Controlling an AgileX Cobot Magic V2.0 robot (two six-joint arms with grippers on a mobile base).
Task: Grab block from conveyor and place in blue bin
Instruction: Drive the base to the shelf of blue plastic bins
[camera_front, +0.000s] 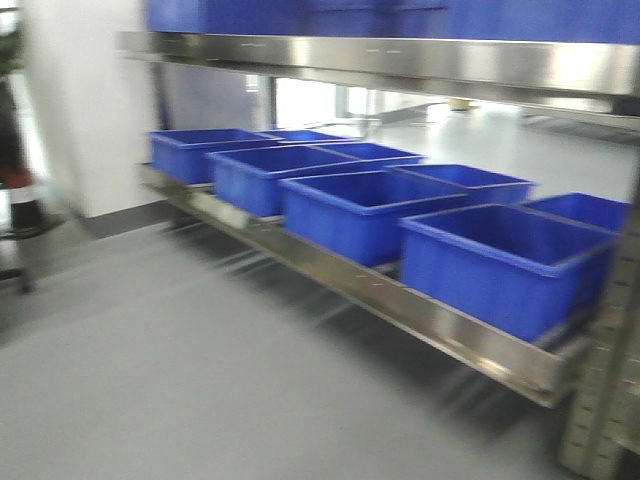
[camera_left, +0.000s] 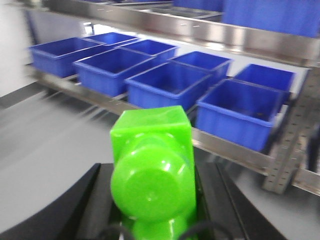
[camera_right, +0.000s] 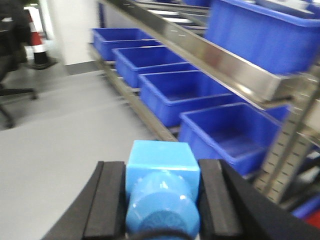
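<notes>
Green block (camera_left: 152, 175): glossy, round stud toward the camera, clamped between the left gripper's (camera_left: 155, 200) black pads. Blue block (camera_right: 162, 165): light blue, same shape, clamped in the right gripper (camera_right: 162, 200). Bins (camera_left: 240, 120): dark blue, open-topped, two rows on the low steel rack (camera_front: 420, 315), ahead of both blocks, apart. Views are blurred.

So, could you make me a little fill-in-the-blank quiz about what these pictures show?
1. The left jaws clamp a studded block coloured ____.
2. The right jaws clamp a second block, which is light ____.
3. The floor in front of the blue bins is ____.
Missing words: green, blue, grey.
</notes>
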